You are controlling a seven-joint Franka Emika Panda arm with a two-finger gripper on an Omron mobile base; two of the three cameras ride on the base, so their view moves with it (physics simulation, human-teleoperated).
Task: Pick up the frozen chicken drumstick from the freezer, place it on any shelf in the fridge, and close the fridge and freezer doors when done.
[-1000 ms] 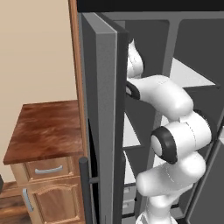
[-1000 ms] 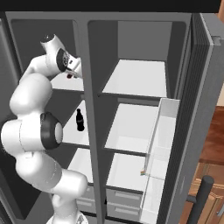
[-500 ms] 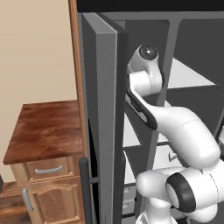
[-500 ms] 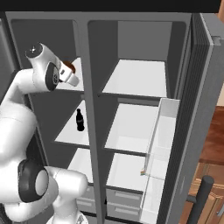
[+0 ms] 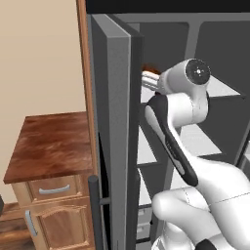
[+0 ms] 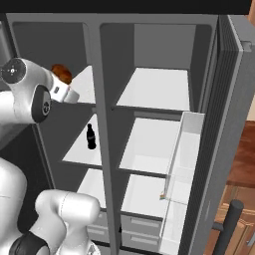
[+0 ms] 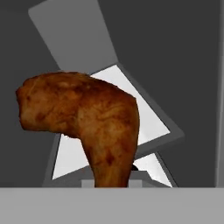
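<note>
1. The frozen chicken drumstick (image 7: 89, 127) is held up in front of the freezer (image 6: 62, 124), at the level of its top shelf and clear of it.
2. The step in hand is judged to be the carry across to the fridge (image 6: 159, 99); the central divider should be cleared before the arm is swung in.
3. A bare white shelf should be chosen and the drumstick lowered flat onto it.
4. The fingers (image 6: 67, 92) are clamped on the drumstick's thin end, drawn nearly together.
5. Both doors stand open.
</note>
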